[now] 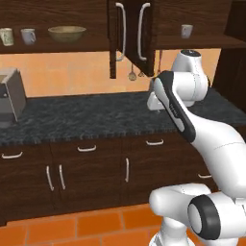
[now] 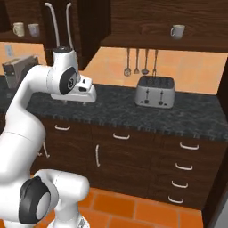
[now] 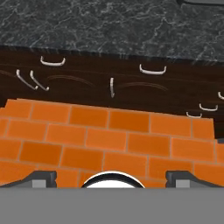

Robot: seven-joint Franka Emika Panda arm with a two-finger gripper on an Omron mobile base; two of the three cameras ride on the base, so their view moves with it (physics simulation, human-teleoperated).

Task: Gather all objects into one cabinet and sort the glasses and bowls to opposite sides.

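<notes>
Orange floor tiles (image 3: pixel 109 135) lie closest under my hand (image 3: pixel 111 177), whose fingers stand wide apart and hold nothing. I judge no cup is gathered yet. On the left shelf (image 1: pixel 57 47) at ten o'clock sit a cream cup (image 1: pixel 6 36), a grey mug (image 1: pixel 28 35) and the tan bowl (image 1: pixel 67 32); one pale cup (image 1: pixel 186 30) stands alone at one o'clock, past the open doors. Next I must drive the base toward that cup. A toaster (image 2: pixel 155 91) sits on the dark speckled countertop (image 1: pixel 96 115).

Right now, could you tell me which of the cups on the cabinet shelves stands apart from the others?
The lone mug on the right shelf stands by itself. The cream cup and the grey mug share the left shelf with the tan bowl.
</notes>
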